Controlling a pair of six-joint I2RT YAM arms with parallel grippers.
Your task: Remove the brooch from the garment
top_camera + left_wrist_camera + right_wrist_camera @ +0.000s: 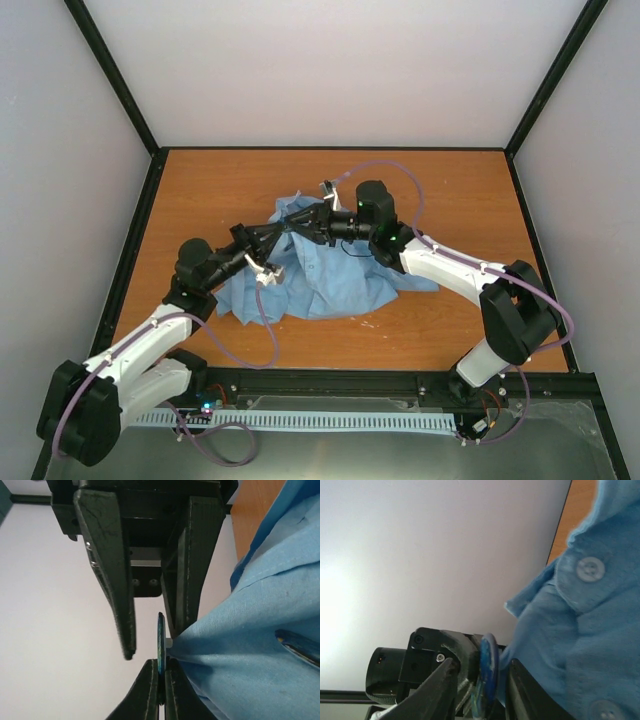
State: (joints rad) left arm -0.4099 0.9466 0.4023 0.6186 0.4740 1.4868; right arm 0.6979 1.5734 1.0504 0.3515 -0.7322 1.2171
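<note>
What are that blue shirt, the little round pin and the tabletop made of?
Shirt: thin woven cloth, matte, from its soft creases. Brooch: a hard thin disc with a glossy blue face, perhaps enamel or plastic; unclear. Table: smooth orange-brown wood-look board, possibly laminate.

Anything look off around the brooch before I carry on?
Only the garment: it is bunched in a heap, and its cloth is pulled into a taut cone where it meets the brooch, which the left gripper pinches edge-on. Nothing looks torn.

Lab test booth: white panel walls (330,70), black frame posts (118,85), wooden tabletop (220,190) (mounting rail (340,383) in front).
</note>
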